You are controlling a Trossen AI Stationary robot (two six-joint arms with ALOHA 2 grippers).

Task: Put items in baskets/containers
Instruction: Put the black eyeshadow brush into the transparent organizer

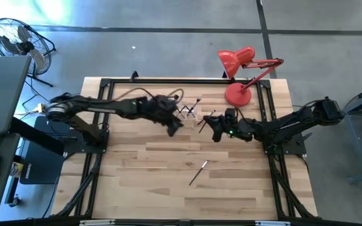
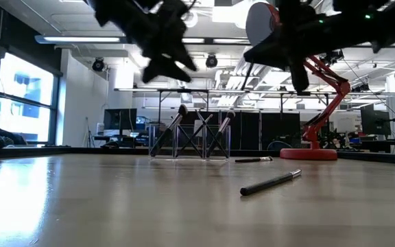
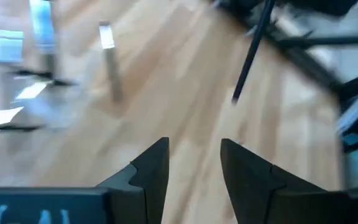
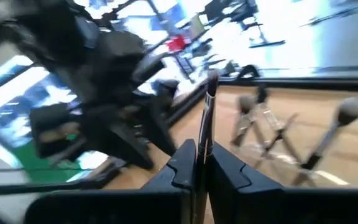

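Observation:
A clear holder stands at the table's far middle, with several dark-handled brushes leaning upright in it. My right gripper hovers just right of it, shut on a thin brush. My left gripper hangs open in the air at the holder's near left, with nothing between its fingers. One brush lies flat on the wood toward the near edge. Another brush lies beside the holder. My right gripper pinches the brush's dark handle between its two fingers. The fingers come roughly level from the table's right. The brush stands across them at their tips, its silvery ferrule up. It is lifted clear of the table.
A red desk lamp stands on its round base at the far right, close behind my right arm. A black frame rims the table. Bare wood spreads across the near half around the loose brush.

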